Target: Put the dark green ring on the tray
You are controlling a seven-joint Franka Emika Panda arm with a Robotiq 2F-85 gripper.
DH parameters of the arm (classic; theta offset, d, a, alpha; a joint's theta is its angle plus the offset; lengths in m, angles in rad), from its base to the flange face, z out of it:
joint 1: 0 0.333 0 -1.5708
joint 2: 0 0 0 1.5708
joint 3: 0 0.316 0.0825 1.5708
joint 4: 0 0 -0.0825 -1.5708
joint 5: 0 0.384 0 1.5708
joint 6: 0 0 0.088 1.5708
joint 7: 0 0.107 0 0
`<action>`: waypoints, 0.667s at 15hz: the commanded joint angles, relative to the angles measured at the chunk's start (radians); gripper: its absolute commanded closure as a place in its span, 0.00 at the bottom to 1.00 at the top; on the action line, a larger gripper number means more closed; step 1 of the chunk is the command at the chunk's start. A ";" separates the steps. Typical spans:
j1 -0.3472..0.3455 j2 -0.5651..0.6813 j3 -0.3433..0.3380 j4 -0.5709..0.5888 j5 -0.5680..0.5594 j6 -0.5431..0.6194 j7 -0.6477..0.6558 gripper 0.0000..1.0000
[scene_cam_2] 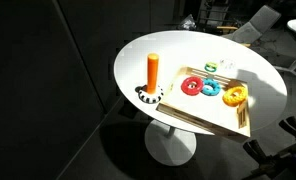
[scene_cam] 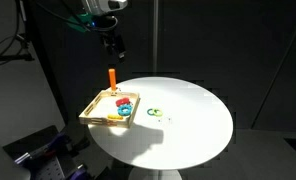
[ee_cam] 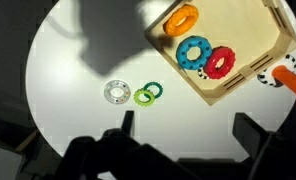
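The dark green ring lies flat on the white round table, overlapping a light green ring, with a pale grey ring beside them. In both exterior views these rings show only as a small cluster on the table just off the tray's side. The wooden tray holds an orange ring, a blue ring and a red ring. My gripper is open and empty, high above the table and well clear of the rings.
An orange peg stands upright on a toothed base at the table's edge beside the tray. The surroundings are dark, with chairs and clutter beyond the table.
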 commanded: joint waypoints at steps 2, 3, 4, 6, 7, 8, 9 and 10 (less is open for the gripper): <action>-0.005 0.000 0.004 0.004 0.003 -0.003 -0.002 0.00; -0.005 0.000 0.004 0.004 0.003 -0.003 -0.002 0.00; -0.005 0.000 0.004 0.004 0.003 -0.003 -0.002 0.00; -0.005 0.000 0.004 0.004 0.003 -0.003 -0.002 0.00; -0.010 0.011 0.006 0.014 -0.001 -0.001 0.008 0.00; -0.012 0.024 0.007 0.024 -0.004 0.007 0.012 0.00; -0.014 0.035 0.007 0.033 -0.004 0.011 0.015 0.00; -0.016 0.052 0.008 0.045 -0.006 0.020 0.019 0.00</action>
